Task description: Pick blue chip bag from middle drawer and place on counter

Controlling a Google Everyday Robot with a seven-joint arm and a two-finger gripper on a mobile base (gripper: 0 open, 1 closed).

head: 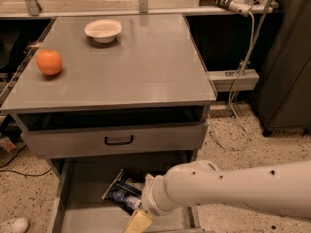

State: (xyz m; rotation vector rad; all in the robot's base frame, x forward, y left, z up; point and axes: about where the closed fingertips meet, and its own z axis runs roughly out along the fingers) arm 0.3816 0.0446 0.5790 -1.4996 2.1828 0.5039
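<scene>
The small dark-blue foil chip bag with white label patches (pixel 122 191) lies tilted on the bare floor of the open wide grey metal middle drawer (pixel 86 178), just above and slightly left of the tan-tipped gripper (pixel 138 223). The gripper hangs low over the drawer at the end of the white arm (pixel 228 191). It is released, and contact with the bag is unclear. Well above it, the flat grey metal counter (pixel 131 67) carries a round orange fruit (pixel 49 62) and a shallow white bowl (pixel 103 30).
</scene>
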